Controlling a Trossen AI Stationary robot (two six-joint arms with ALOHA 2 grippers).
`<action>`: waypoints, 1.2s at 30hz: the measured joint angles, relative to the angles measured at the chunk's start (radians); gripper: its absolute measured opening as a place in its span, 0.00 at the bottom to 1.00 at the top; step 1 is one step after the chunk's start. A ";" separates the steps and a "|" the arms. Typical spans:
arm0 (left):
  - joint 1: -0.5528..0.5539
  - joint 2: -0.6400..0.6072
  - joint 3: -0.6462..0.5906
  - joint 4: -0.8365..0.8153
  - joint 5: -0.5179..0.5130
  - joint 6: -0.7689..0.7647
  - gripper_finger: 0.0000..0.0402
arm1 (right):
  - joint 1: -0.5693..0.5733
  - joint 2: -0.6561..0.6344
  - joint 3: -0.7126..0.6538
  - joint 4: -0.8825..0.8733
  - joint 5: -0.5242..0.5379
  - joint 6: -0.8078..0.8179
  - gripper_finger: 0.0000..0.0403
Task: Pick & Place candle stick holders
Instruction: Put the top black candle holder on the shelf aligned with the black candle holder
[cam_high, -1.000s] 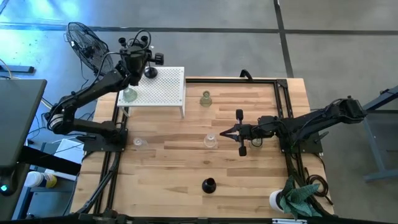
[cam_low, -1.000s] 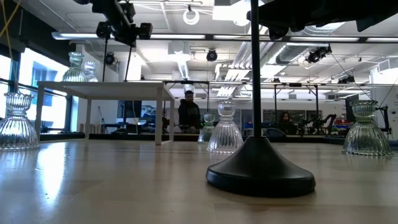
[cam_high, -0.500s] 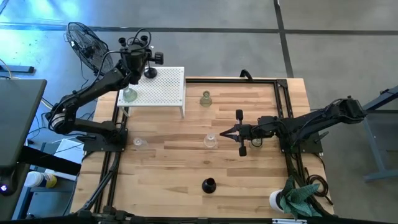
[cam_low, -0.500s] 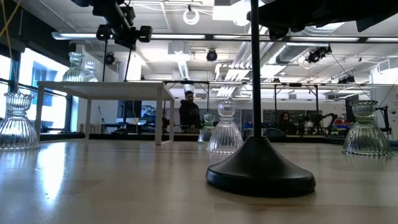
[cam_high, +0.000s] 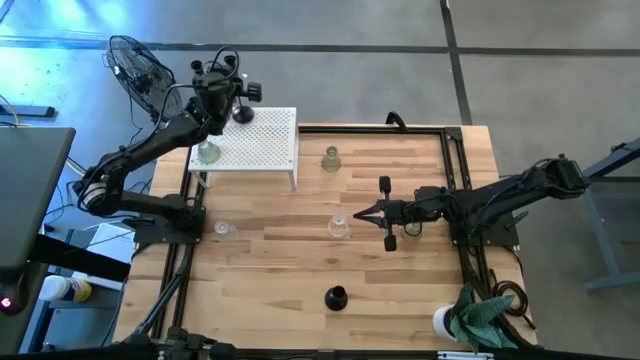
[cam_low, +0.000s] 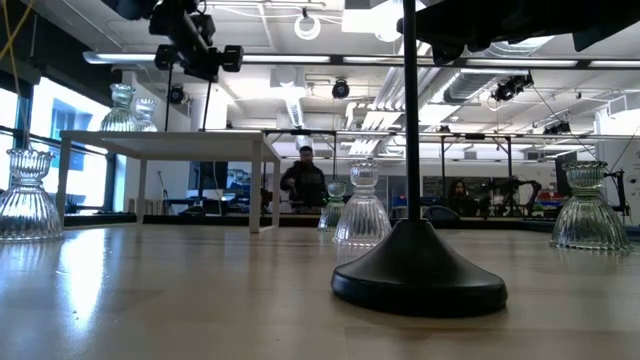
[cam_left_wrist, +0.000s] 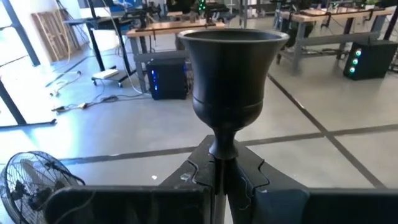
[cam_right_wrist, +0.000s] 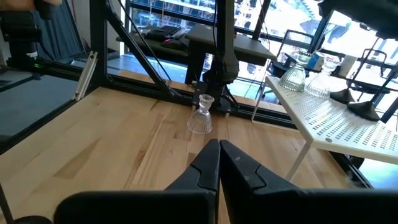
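My left claw sits closed on the thin stem of a black metal candle stick holder, just under its flared cup; pinching the narrow neck keeps the wide top from slipping through. From above, it hangs over the far edge of the white perforated stand, which looks like the drop-off place, since a squat clear-greenish glass holder sits there and a black dome base shows by my claw. I judge I am at the placing step

Further along, glass holders wait on the bare wooden table: one near the left edge, one beside the stand, one in the middle. A black dome-based holder stands nearer the front

My right claw rests shut and empty, well above the table, pointing at the middle glass holder, well placed to take it
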 joint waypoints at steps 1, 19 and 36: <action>0.000 -0.004 -0.006 0.005 -0.002 0.003 0.03 | 0.000 0.000 0.000 -0.001 0.000 0.000 0.00; 0.000 -0.069 -0.016 -0.020 0.010 0.014 0.04 | 0.000 0.000 0.000 -0.004 -0.001 0.000 0.00; 0.010 -0.056 -0.016 -0.001 0.044 0.031 0.15 | 0.000 0.000 0.000 0.001 -0.001 0.000 0.00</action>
